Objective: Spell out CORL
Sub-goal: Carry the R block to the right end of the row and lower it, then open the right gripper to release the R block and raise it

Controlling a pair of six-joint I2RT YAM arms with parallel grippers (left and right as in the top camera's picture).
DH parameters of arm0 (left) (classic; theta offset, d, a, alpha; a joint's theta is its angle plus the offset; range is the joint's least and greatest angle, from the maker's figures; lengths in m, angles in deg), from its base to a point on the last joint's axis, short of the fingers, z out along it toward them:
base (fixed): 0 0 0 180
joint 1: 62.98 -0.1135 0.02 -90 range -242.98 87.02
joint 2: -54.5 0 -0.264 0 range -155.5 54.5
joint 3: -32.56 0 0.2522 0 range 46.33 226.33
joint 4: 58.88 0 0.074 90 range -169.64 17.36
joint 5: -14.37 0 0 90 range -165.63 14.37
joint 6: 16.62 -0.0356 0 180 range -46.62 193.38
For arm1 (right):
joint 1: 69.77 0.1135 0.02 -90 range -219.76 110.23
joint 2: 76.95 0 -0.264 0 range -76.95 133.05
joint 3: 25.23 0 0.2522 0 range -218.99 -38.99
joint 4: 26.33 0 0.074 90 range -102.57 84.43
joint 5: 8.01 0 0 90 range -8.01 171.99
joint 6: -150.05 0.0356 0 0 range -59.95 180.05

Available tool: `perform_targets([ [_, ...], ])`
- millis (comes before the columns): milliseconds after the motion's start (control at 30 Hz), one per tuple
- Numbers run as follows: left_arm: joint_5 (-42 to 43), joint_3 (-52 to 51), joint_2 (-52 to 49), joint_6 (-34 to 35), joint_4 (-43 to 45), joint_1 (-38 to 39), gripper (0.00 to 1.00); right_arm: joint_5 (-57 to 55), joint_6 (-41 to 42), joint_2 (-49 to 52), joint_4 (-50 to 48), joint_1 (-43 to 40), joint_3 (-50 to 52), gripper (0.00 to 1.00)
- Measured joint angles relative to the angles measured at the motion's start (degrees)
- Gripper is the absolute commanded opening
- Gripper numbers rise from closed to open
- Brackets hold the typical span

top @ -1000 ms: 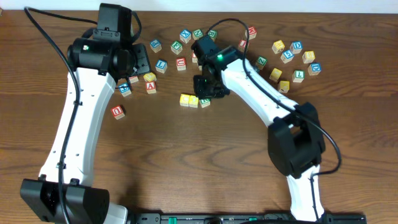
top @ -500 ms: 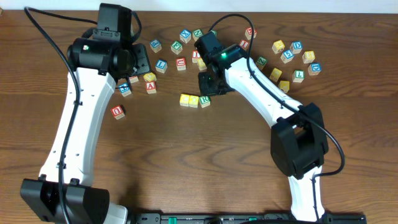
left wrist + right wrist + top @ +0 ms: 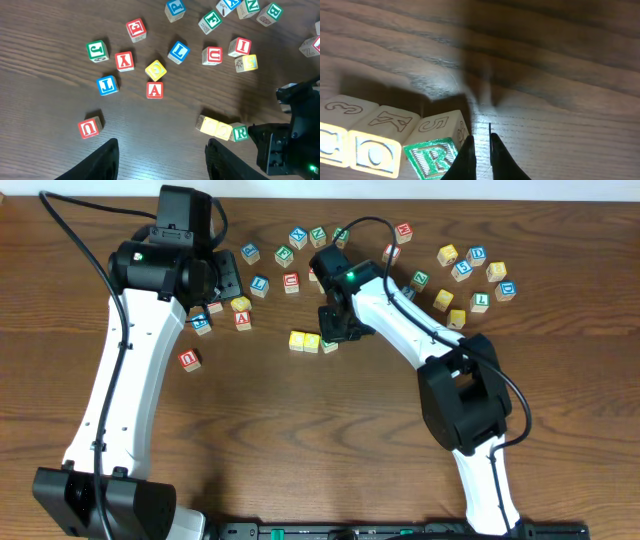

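Note:
A row of three blocks lies mid-table: a yellow C block, a yellow O block and a green R block. In the right wrist view they read C, O, R. My right gripper is shut and empty, its tips low over the table just right of the R block; it also shows in the overhead view. A blue L block lies upper left of the row, seen too in the left wrist view. My left gripper is open and empty, high above the table.
Several loose letter blocks are scattered along the back: a red A, a red U, a red I, and a cluster at the far right. The right arm crosses the table's middle.
The right gripper rose toward the back, then came down again next to the R block, and its wrist turned. The left arm and the blocks have not moved.

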Motion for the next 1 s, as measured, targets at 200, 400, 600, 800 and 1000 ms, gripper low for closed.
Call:
perform_targets([
  [200, 0.0, 0.0, 0.0, 0.0, 0.0, 0.0, 0.55, 0.0, 0.0, 0.11, 0.48, 0.07, 0.0, 0.06],
  [400, 0.0, 0.0, 0.0, 0.0, 0.0, 0.02, 0.55, 0.17, 0.17, 0.11, 1.16, 0.22, 0.0, 0.05],
  [600, 0.0, 0.0, 0.0, 0.0, 0.0, 0.02, 0.55, 1.27, 0.2, 0.11, 1.42, 0.39, 0.0, 0.04],
  [800, 0.0, 0.0, 0.0, 0.0, 0.0, 0.0, 0.55, 1.84, 0.2, 0.11, 2.01, 0.48, 0.0, 0.05],
  [1000, 0.0, 0.0, 0.0, 0.0, 0.0, 0.0, 0.55, 1.99, 0.2, 0.11, 2.01, 0.48, 0.0, 0.04],
])
